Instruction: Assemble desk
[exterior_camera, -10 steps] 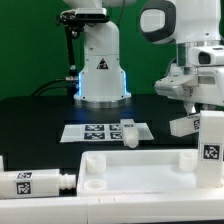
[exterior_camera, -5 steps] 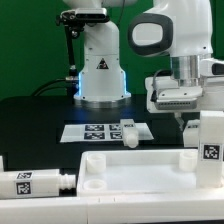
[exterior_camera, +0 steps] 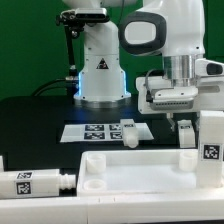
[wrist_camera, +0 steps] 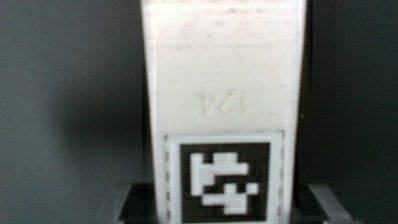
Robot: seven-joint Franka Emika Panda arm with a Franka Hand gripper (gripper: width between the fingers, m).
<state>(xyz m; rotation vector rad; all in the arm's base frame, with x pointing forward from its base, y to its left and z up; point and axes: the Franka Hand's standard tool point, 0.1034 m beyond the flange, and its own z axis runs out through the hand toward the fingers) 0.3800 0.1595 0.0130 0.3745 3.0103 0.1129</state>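
Find the large flat white plastic tabletop panel (exterior_camera: 140,168) at the front of the black table (exterior_camera: 40,110), with one chunky square white plastic leg (exterior_camera: 211,140) upright at its end on the exterior view's right. Note the white two-finger gripper (exterior_camera: 186,127) just beside this leg. The fingers are apart, not clamped. Judge the leg as light, stiff, hard and rather slippery, not fragile. Take hold on two opposite flat faces, near the middle, away from its black-and-white tag (exterior_camera: 211,152), squarely, to avoid twisting.
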